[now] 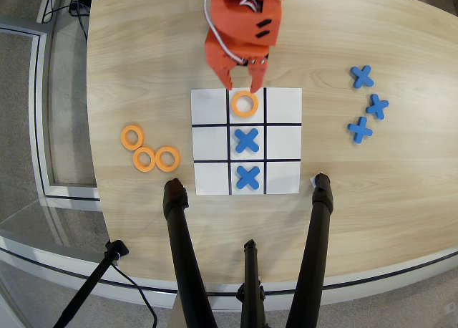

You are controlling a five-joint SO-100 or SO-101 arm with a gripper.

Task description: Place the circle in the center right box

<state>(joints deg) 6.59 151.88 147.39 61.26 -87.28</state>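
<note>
An orange ring (245,104) lies flat in the top middle cell of the white 3x3 paper grid (283,102). My orange gripper (243,87) hangs over that cell's far edge. Its two fingers stand apart just behind the ring, open and holding nothing. The middle-row end cells, the right one (283,140) and the left one (210,140) in this view, are both blank. Blue crosses lie in the centre cell (247,140) and the bottom middle cell (247,176).
Three more orange rings (144,159) lie on the wooden table left of the grid. Three spare blue crosses (377,106) lie to its right. Black tripod legs (179,242) stand on the table's near edge below the grid.
</note>
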